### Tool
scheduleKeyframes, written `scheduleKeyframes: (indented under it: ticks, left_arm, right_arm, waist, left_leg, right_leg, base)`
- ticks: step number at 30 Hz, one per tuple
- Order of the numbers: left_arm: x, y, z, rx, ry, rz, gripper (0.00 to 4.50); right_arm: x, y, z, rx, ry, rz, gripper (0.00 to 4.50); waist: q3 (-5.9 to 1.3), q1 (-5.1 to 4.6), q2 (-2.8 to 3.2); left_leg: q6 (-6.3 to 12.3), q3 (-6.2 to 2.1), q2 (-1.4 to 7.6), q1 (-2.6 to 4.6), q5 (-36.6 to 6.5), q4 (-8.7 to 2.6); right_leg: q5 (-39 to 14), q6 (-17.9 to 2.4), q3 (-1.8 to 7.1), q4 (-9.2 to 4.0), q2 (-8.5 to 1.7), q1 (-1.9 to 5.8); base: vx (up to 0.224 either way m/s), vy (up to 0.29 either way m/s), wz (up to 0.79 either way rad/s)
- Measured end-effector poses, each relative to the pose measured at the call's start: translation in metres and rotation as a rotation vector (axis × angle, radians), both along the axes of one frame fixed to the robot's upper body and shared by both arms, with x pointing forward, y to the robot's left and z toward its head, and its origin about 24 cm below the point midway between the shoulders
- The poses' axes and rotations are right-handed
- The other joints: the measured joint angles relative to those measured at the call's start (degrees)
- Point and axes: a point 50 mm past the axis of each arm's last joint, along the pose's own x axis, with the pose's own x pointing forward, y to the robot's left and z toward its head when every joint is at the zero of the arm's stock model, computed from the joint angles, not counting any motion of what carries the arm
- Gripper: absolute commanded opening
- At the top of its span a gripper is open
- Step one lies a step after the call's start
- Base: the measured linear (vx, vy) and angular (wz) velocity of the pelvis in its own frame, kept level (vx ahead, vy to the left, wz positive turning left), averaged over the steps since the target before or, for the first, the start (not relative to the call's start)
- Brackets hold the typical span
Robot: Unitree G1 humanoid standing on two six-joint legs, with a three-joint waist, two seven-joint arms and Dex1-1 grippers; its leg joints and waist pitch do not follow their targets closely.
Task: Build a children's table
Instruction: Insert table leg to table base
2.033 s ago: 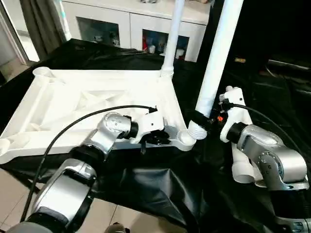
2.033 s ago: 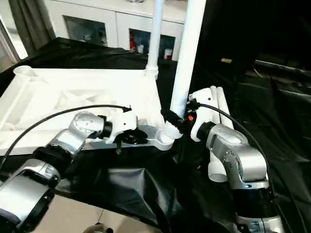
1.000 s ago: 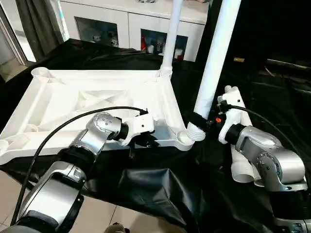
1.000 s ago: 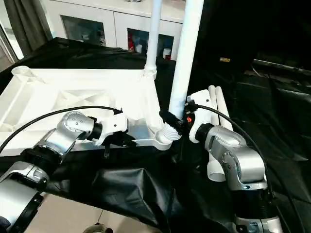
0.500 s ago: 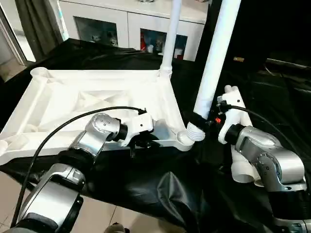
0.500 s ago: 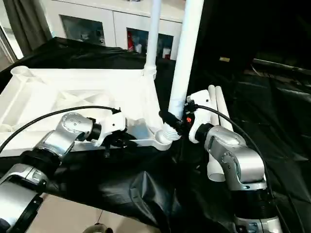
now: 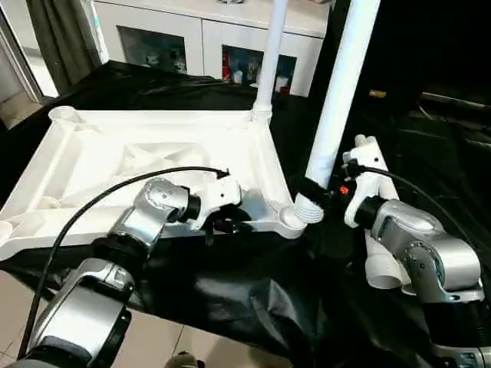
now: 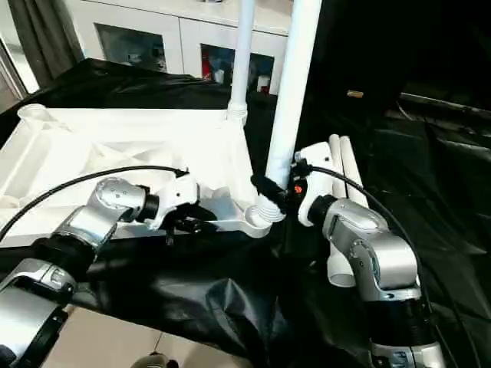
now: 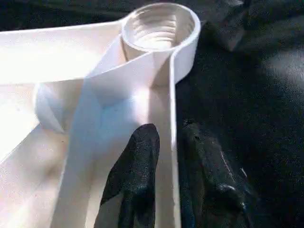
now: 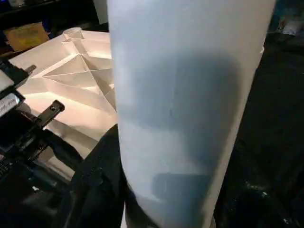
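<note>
At the near rim, left gripper (image 9: 164, 178): fingers slightly parted, straddling the tabletop (image 7: 115, 165) edge wall, apparently not clamping it.
Right gripper (image 7: 305, 190): closed round a leg (image 7: 337, 100) held just beside the corner socket (image 7: 292, 218).
Spare legs (image 7: 380, 261): lying on the black cloth (image 7: 253, 291).

Head pair downward; wrist cameras close.

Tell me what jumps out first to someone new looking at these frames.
The upside-down white table top on the black-draped surface, with one leg standing in its far right corner socket. Next, the thick white leg that the right end effector grips upright at the near right socket. The left end effector straddles the top's near rim.
</note>
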Motion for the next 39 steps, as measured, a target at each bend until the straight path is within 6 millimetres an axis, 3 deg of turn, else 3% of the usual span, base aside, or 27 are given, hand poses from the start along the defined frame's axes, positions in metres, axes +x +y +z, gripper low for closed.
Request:
scheduleKeyframes:
  ticks: [11, 25, 31, 39]
  left_arm:
    - [-0.001, 0.003, -0.003, -0.002, 0.018, 0.005, 0.0]
    - [-0.002, 0.003, -0.002, 0.002, 0.025, -0.002, 0.0]
    - [-0.013, -0.004, -0.003, -0.01, 0.046, -0.056, 0.0]
    - [-0.013, -0.008, -0.004, -0.012, 0.045, -0.026, 0.0]
  right_arm:
    - [0.0, 0.0, 0.0, 0.002, 0.0, 0.006, 1.9]
    - [0.001, -0.001, -0.004, 0.0, 0.019, 0.002, 1.9]
    - [0.005, 0.001, -0.015, -0.016, 0.059, 0.015, 1.9]
    - [0.005, 0.017, -0.019, -0.008, 0.073, 0.085, 1.9]
  waist:
    - [0.0, 0.0, -0.01]
    - [0.0, -0.06, 0.0]
    - [0.01, 0.18, 0.04]
    - [0.0, 0.1, 0.02]
  left_leg:
    - [0.0, 0.0, 0.0, 0.01, 0.0, 0.0]
    - [0.01, 0.03, 0.0, 0.01, -0.01, -0.01]
    - [0.06, 0.06, 0.0, -0.03, -0.05, -0.03]
    - [0.06, 0.13, 0.0, 0.01, -0.04, -0.01]
  right_leg:
    - [-0.01, 0.01, 0.01, 0.0, 0.0, 0.0]
    - [-0.01, 0.01, 0.02, -0.01, 0.0, -0.01]
    - [-0.06, 0.02, 0.03, -0.02, -0.01, -0.04]
    - [-0.05, 0.03, 0.04, -0.01, -0.05, 0.01]
  base:
    - [0.0, 0.0, 0.0]
    - [0.0, 0.0, 0.0]
    - [0.0, 0.0, 0.0]
    - [0.0, 0.0, 0.0]
